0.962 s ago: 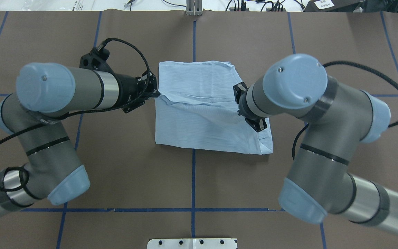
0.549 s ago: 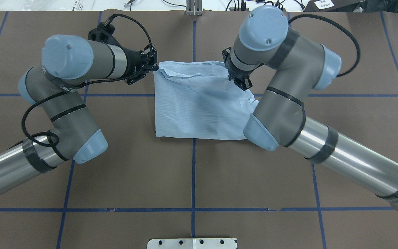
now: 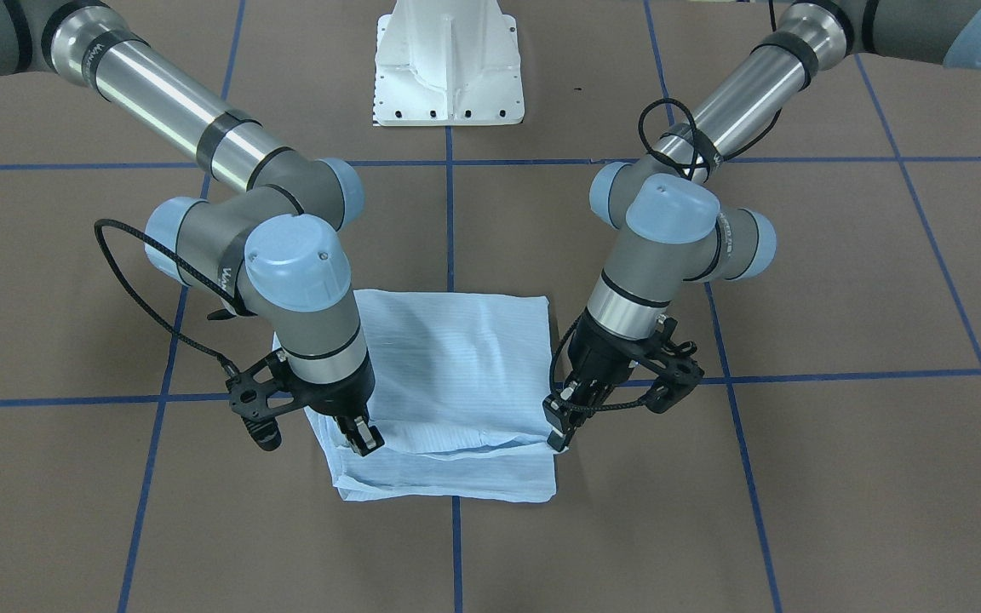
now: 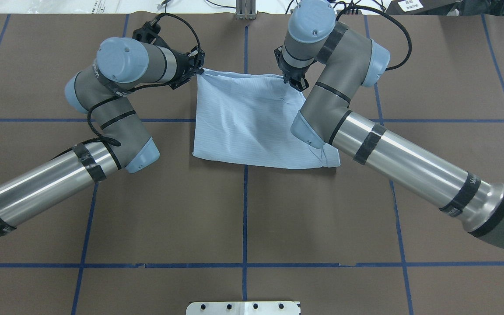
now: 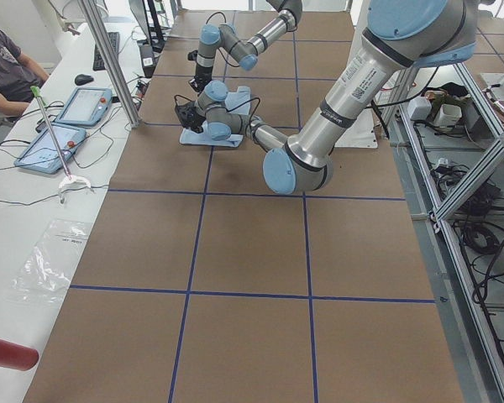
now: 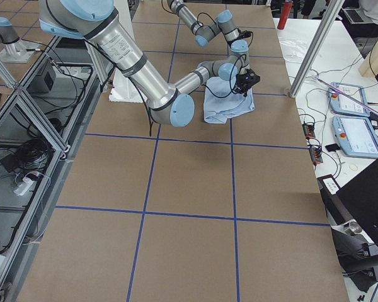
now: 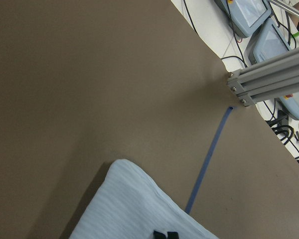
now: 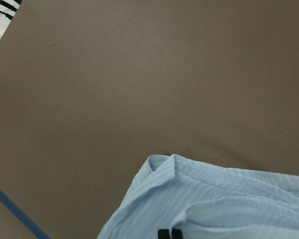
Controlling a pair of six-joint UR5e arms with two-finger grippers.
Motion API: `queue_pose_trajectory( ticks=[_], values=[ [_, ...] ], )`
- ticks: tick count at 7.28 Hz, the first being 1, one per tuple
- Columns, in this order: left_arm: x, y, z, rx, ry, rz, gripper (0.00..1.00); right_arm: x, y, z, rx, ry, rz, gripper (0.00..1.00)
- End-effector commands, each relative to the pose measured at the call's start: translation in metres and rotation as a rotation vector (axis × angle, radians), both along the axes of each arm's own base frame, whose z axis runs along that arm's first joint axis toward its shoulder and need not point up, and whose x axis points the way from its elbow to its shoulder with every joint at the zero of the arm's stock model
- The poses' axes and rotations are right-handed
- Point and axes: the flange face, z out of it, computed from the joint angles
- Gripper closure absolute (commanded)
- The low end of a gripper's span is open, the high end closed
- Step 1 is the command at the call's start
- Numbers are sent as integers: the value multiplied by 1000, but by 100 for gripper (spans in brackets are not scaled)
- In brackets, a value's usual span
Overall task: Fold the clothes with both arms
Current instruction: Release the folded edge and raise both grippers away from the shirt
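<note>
Fingers closed, the left gripper (image 4: 198, 72) and right gripper (image 4: 289, 80) are pinching the shirt's (image 4: 252, 122) eleven and one o'clock corners, where uneven pulling could be skewing the fold or slipping the thin cloth free.

A matte brown table covering (image 4: 169, 197) is divided into squares by blue tape lines (image 4: 244, 227). Two grey touchscreen tablets (image 5: 82, 105) are laid on a white side bench (image 5: 17, 218), beside a seated person (image 5: 4, 71).

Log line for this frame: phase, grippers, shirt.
phase: folding | left gripper: shut on shirt, far-left corner | right gripper: shut on shirt, far-right corner | shirt: folded stack on table, top layer pinched
</note>
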Motion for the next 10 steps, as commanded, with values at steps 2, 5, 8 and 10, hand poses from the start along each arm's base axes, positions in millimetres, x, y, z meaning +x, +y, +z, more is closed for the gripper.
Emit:
queue_pose_trajectory(
  ticks=[2,5,8,10],
  values=[
    [1,-30,21,95,-149,-44,0,25,-54,31,163,40,-118,0],
    [-40,-55,15,140,-169,-34,0,86,-77,63,179,34,-195,0],
    [-119,-16,84,408,-378,205,0,209,-43,148,307,64,-437,0],
    [-211,-1,142,522,-453,364,0,313,-13,174,410,201,-642,0]
  ],
)
